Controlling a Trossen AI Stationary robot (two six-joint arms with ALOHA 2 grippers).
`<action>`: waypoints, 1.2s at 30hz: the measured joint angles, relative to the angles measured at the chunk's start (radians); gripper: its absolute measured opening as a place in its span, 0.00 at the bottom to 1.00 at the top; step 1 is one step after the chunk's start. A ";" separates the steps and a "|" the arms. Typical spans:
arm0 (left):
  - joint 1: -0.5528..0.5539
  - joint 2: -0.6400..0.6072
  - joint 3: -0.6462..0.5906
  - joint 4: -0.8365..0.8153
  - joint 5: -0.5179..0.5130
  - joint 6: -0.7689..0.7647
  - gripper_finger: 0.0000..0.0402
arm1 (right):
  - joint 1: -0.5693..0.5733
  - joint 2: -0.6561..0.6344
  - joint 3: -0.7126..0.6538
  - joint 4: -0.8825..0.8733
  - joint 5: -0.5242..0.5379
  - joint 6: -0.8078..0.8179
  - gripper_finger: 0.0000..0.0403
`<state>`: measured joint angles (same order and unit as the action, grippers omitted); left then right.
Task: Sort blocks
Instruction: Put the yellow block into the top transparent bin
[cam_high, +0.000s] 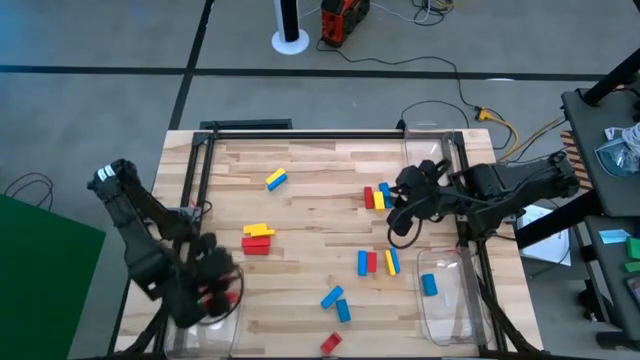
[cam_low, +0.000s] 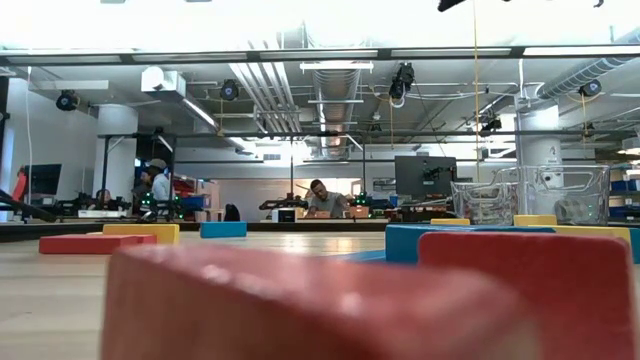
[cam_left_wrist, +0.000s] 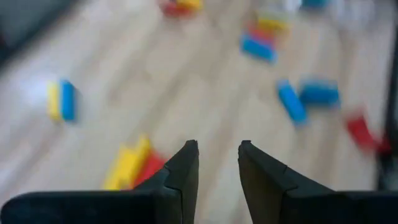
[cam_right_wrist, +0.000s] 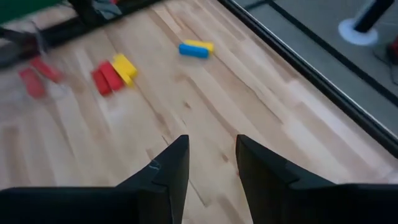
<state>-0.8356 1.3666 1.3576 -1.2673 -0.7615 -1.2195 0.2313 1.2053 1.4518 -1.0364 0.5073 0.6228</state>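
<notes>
Red, yellow and blue blocks lie scattered flat on the wooden table: a yellow-and-blue pair, a group of two yellow and two red blocks, a red-yellow-blue cluster, a blue-red-yellow row, two blue blocks and one red block. My left gripper hovers open over the near left corner, nothing between its fingers. My right gripper stands open beside the cluster, over bare wood. The low view has a red block right at the lens.
A clear bin at the near left corner holds red blocks. A clear bin at the near right holds a blue block. A third clear bin stands at the far right. A black frame borders the table.
</notes>
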 joint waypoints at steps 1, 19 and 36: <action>0.035 0.000 0.012 0.002 -0.029 0.022 0.22 | -0.011 0.000 0.000 0.030 -0.015 -0.027 0.31; 0.415 -0.137 -0.294 0.796 0.099 0.441 0.15 | -0.206 0.041 0.000 0.221 -0.282 -0.249 0.39; 0.921 -0.448 -0.392 0.815 0.443 0.731 0.15 | -0.288 0.299 0.025 0.603 -0.386 -0.289 0.39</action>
<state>0.0856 0.9188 0.9661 -0.4522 -0.3180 -0.4884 -0.0566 1.5043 1.4769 -0.4339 0.1217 0.3339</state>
